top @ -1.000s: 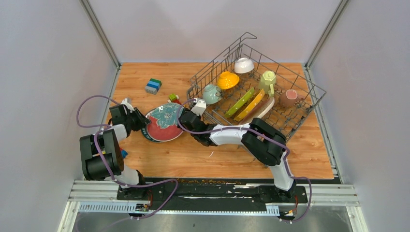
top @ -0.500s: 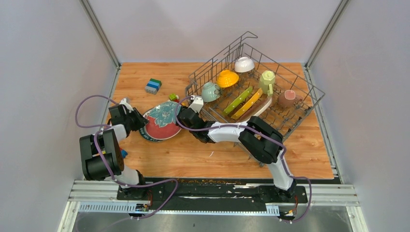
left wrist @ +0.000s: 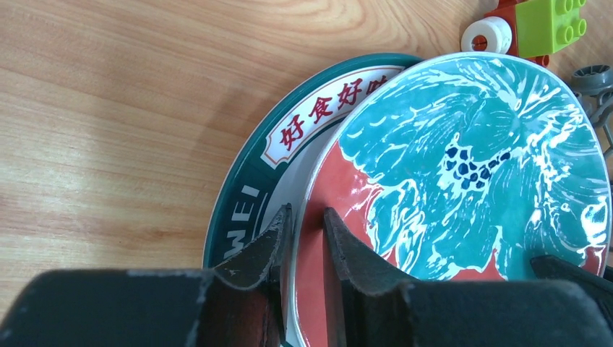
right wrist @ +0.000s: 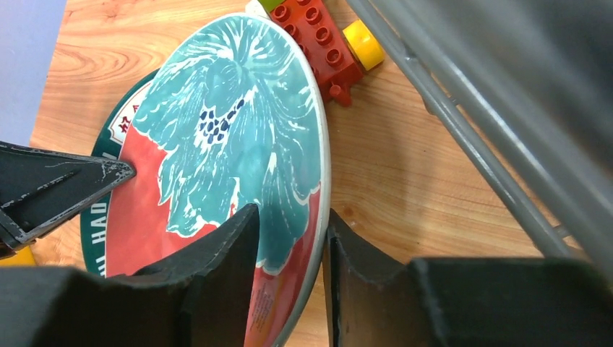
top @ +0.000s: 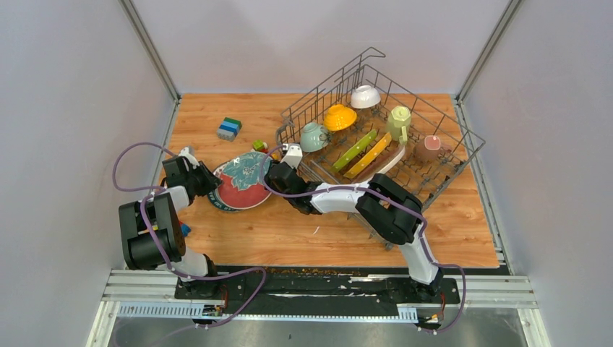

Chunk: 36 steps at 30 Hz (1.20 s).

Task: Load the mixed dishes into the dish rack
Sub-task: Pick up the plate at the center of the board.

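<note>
A red plate with a teal flower (top: 243,182) (left wrist: 470,181) (right wrist: 224,130) lies tilted on a teal-rimmed plate with Chinese lettering (top: 219,204) (left wrist: 246,188) (right wrist: 92,224), left of the dish rack (top: 426,102). At the plate's left rim, my left gripper (top: 211,185) (left wrist: 303,213) is shut, one finger under it and one on its face. My right gripper (top: 267,176) (right wrist: 293,213) is part open around the opposite rim, which stands raised off the wood. In the rack sit a teal bowl (top: 313,136), yellow bowl (top: 340,117), white bowl (top: 365,96), pale-green mug (top: 399,119), pink mug (top: 429,147) and lime and yellow plates (top: 361,153).
Toy blocks lie near: a blue-green stack (top: 229,129) at the back left, and red, yellow and green ones (top: 260,147) (right wrist: 322,43) (left wrist: 556,22) just behind the plates. The rack's wire corner (right wrist: 463,137) runs close beside my right gripper. Walls enclose the table on three sides.
Both grippers have narrowed onto the red plate's rims. The plate has tipped and slid slightly left, my right arm following. The rack has shifted a little.
</note>
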Tool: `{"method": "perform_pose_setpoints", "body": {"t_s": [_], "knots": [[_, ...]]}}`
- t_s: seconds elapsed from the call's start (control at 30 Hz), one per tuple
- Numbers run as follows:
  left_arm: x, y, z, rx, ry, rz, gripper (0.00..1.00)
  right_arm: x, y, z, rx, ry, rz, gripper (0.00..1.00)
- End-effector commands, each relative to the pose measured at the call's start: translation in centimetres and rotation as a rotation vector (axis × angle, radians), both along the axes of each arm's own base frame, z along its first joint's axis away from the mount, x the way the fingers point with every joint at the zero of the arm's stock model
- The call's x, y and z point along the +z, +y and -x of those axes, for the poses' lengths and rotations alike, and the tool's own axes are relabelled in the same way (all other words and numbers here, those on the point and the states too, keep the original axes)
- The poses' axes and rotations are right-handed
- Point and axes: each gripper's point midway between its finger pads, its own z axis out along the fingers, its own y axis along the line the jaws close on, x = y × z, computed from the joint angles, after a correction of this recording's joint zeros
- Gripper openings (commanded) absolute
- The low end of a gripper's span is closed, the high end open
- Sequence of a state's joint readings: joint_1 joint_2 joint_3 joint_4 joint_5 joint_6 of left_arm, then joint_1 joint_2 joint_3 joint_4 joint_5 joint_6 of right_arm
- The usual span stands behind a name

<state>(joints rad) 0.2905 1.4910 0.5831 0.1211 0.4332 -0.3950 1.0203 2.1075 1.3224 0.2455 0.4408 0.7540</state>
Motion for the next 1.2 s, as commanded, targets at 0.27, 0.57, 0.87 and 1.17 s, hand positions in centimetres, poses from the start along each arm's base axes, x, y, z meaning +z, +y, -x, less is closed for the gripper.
{"method": "perform_pose_setpoints", "body": {"t_s": [0.27,0.57,0.87,1.17], "knots": [[2.0,-5.0,0.9,-0.174,-0.050,0.182,0.22,4.3,6.5,8.5,0.365,-0.030,-0.160,0.25],[2.1,-5.5,1.3,-0.180,-0.060,0.212,0.20,6.1,6.6,9.5,0.328,-0.019,-0.206,0.41],[1.8,-5.6,1.9,-0.182,-0.054,0.208,0.19,5.8,6.3,8.2,0.214,-0.013,-0.265,0.40],[1.9,-5.8,2.2,-0.188,-0.057,0.206,0.16,6.1,7.1,7.0,0.189,-0.006,-0.307,0.41]]}}
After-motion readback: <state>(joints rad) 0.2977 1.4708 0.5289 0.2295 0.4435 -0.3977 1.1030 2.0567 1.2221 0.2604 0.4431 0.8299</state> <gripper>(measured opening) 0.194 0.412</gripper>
